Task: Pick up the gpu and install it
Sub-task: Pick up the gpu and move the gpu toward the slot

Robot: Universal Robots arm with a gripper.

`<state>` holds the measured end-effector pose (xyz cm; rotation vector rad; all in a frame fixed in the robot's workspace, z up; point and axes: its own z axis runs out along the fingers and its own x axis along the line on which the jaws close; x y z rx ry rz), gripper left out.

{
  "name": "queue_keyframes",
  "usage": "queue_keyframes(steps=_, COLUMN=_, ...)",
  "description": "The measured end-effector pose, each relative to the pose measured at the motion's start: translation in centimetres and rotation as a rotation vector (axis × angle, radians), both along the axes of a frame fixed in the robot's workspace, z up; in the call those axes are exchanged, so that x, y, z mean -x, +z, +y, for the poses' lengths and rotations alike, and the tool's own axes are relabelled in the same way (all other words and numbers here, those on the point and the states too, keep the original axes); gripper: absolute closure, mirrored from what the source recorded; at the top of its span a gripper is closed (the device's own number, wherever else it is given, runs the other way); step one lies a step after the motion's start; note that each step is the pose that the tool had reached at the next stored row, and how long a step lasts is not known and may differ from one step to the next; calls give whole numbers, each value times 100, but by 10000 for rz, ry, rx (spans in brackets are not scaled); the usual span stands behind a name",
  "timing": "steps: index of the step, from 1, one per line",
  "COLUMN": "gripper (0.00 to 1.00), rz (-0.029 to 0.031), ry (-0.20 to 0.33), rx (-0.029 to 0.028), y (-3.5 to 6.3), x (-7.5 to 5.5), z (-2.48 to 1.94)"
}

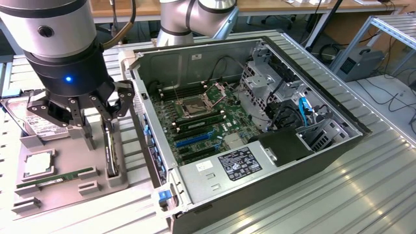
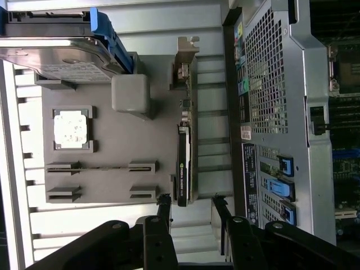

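The fingers [image 2: 166, 208] of the gripper [image 2: 191, 202] are partly open, with nothing pinched. The gpu [image 2: 185, 163] is stood on edge in the grey holder tray [image 2: 112, 149], beside the open computer case [image 1: 188, 61]. It is judged neither lifted nor installed yet. The arm is pointed straight down, just above the gpu.

Ext. view: arm [image 1: 58, 48] runs off the frame top, and w/ the gripper [image 1: 97, 117] it covers the upper end of the gpu [image 1: 112, 151] and part of the hard drive [image 1: 39, 124]. Wrist view: hard drive, PC case [image 2: 270, 84] and gripper links cut by frame edges. Txt on hard drive label and PSU sticker [image 1: 240, 163] too small to read.
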<state>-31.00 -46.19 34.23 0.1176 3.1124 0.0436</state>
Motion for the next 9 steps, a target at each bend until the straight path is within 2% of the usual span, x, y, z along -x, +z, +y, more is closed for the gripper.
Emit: queue_keyframes(steps=9, gripper=58, rz=0, ry=0, rx=0, y=-32, x=0, z=0)
